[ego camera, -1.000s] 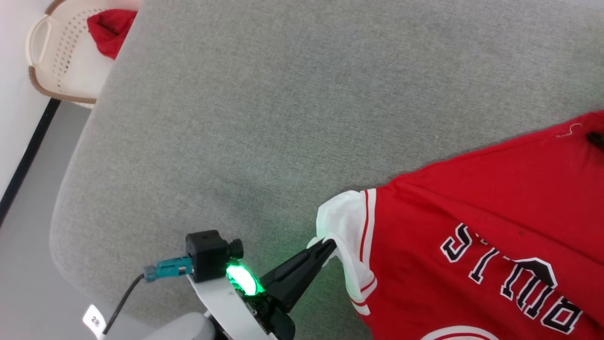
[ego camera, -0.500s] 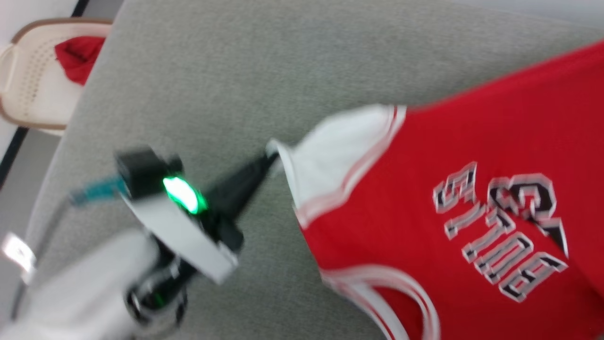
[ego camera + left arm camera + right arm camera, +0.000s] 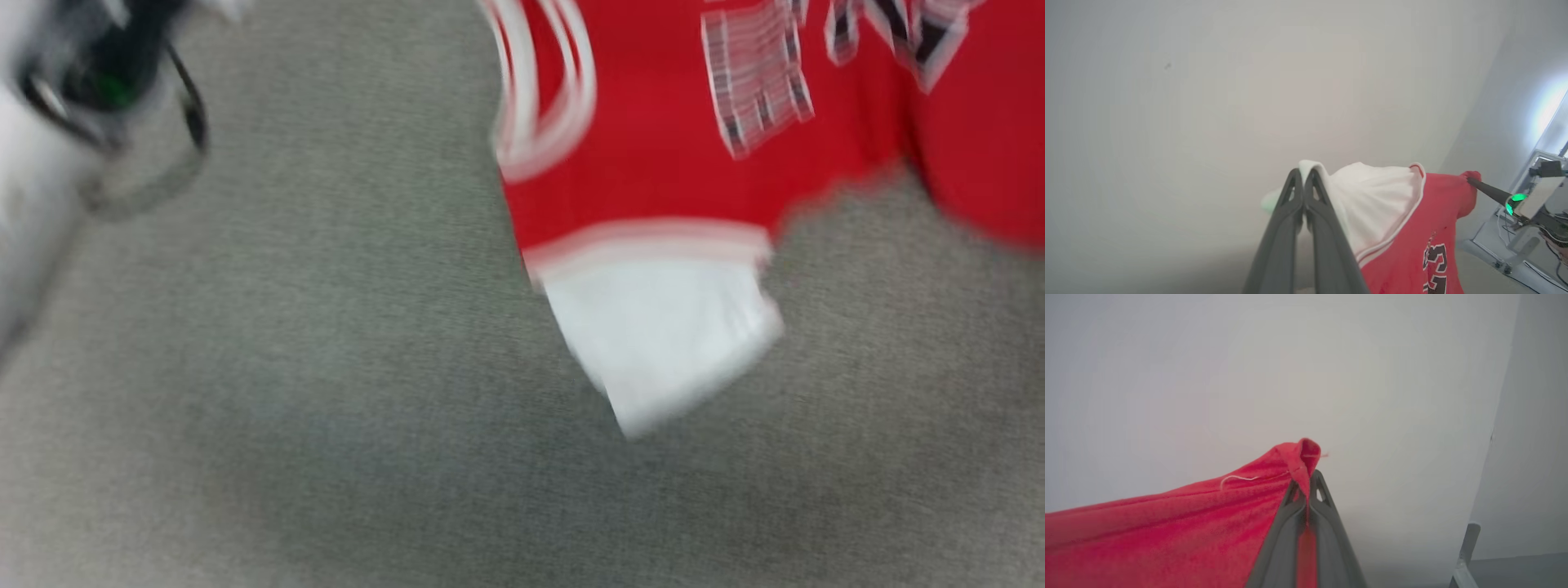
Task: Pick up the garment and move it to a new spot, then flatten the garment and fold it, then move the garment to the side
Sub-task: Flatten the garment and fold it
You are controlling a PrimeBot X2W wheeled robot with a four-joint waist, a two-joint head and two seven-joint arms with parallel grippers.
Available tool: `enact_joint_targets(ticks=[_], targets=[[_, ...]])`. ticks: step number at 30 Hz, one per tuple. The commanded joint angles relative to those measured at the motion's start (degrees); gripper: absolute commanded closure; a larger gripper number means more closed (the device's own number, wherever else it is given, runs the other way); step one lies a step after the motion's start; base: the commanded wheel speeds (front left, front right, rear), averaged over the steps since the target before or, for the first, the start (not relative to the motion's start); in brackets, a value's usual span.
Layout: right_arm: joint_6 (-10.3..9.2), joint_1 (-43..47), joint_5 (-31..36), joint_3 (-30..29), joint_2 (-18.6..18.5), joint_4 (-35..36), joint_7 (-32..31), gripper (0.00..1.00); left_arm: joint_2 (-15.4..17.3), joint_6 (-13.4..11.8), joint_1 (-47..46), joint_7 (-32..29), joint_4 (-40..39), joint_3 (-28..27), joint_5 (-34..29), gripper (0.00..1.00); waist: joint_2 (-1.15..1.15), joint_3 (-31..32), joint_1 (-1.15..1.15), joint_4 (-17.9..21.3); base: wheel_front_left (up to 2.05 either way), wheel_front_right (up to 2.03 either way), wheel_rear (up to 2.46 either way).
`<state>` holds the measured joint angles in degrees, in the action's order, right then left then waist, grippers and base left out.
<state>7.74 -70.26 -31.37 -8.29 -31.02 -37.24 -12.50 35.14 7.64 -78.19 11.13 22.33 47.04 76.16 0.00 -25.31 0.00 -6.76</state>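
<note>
- Garment point(image 3: 653, 163), head view: black-and-white block lettering point(image 3: 755, 82) on the red chest, beside the striped neck trim. Motion blur smears every stroke, so no letter can be read.
- Garment point(image 3: 1404, 228), left wrist view: black characters point(image 3: 1435, 265) with white outlines on the red front, below the striped seam of the white sleeve. They hang sideways and are cut off at the bottom. The shapes suggest numerals, but which ones cannot be told.
</note>
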Motion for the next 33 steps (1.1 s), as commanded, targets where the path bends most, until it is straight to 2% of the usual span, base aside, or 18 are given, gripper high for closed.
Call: enact_joint_targets(ticks=[1,5,8,13,17,21,27,33], targets=[[-0.5,-2.03,0.87,-1.72,-0.97,-0.97,1.59,1.0,0.95,-0.32,-3.13,0.83,2.83,-1.18,-0.62,1.0,0.0,-1.29,0.0,1.67,0.0,0.0,0.0],[-0.7,-7.61,3.13,-3.5,-0.43,-2.82,5.95,1.0,-0.82,-0.46,-12.19,2.93,9.26,-3.24,-1.35,1.0,0.0,-1.65,0.0,2.51,0.0,0.0,0.0],[-0.7,-10.01,4.02,-3.68,-0.48,-4.17,7.9,1.0,-1.93,-0.46,-16.21,3.86,11.1,-4.44,-1.63,1.0,0.0,-1.78,0.0,2.7,0.0,0.0,0.0],[-0.69,-8.32,3.42,-1.36,0.04,-5.96,8.53,1.0,-3.7,-0.45,-14.71,4.17,9.5,-3.18,-0.8,1.0,0.0,-2.32,0.0,2.51,0.0,0.0,0.0],[-0.41,-2.91,0.62,1.49,0.09,-5.01,8.49,1.0,-3.78,-0.3,-7.84,4.17,3.99,-2.69,0.79,1.0,0.0,-2.55,0.0,2.32,0.0,0.0,0.0],[-0.33,6.23,-4.5,5.17,-0.6,-0.71,7.35,1.0,-3.41,-0.25,3.5,4.13,-4.4,-4.88,2.12,1.0,0.0,-2.43,0.0,2.37,0.0,0.0,0.0],[-0.29,24.91,-13.53,8.26,-3.03,10.28,3.21,1.0,-2.22,-0.24,24.08,4.06,-16.6,-8.67,0.68,1.0,0.0,-1.18,0.0,2.22,0.0,0.0,0.0],[-0.29,43.65,-19.79,6.13,-4.85,22.16,-1.43,1.0,-2.31,-0.24,42.79,4.07,-24.9,-13.37,-1.73,1.0,0.0,0.49,0.0,2.45,0.0,0.0,0.0]])
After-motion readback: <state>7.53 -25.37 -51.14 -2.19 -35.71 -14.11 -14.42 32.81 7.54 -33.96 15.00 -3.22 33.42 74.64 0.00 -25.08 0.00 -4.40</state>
